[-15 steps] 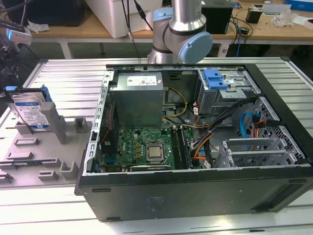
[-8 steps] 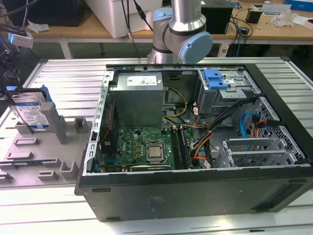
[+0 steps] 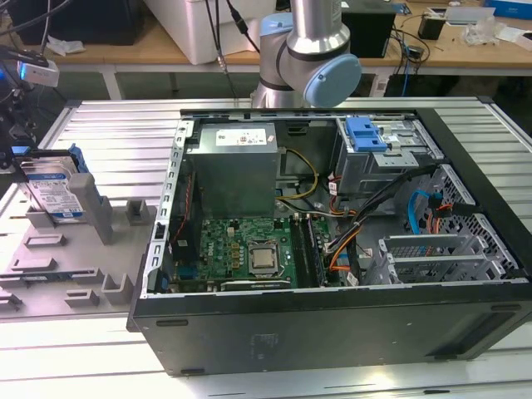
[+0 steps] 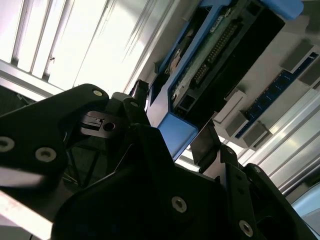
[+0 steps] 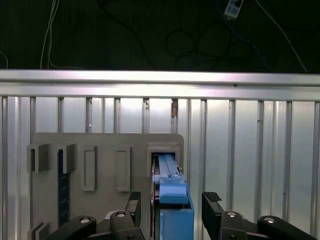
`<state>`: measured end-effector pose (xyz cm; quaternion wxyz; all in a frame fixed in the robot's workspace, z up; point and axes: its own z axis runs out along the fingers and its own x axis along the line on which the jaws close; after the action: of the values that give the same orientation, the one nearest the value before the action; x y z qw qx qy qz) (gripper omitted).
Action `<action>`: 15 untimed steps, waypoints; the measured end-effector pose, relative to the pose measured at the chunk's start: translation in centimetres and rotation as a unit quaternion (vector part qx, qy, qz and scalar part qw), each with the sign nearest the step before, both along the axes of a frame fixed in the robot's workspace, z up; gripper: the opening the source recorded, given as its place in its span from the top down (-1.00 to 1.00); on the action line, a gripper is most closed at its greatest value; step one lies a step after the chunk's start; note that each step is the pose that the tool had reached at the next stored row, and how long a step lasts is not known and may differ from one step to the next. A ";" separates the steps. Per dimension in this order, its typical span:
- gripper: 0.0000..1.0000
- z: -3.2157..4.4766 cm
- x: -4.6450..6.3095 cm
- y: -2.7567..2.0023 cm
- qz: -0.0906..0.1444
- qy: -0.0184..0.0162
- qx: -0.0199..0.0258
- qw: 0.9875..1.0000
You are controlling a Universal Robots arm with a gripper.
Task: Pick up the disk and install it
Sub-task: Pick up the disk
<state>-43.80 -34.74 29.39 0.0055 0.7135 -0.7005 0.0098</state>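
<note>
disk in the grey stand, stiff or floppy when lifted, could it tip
Probably stiff: the disk is a metal body in a blue plastic carrier. Likely heavy for its size, being mostly metal. It stands on edge in the grey stand, so a sideways push may tip it; the open gripper straddles it.

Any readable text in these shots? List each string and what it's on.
No text reads clearly.
Disk: label print too small to read.
Grey metal box: white label print too small to read.
Motherboard: markings blurred.
</note>
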 end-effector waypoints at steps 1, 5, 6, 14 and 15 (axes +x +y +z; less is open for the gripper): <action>-0.20 0.00 0.0 0.00 0.000 0.000 0.000 1.000; -0.20 0.00 0.0 0.00 0.000 0.000 0.000 1.000; -0.18 0.00 0.0 0.00 0.000 0.000 0.000 1.000; 0.26 0.00 0.0 0.00 0.001 0.000 0.000 1.000; 0.26 0.00 0.0 0.00 0.001 0.000 0.000 1.000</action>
<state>-43.80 -34.74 29.38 0.0054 0.7143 -0.6998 0.0098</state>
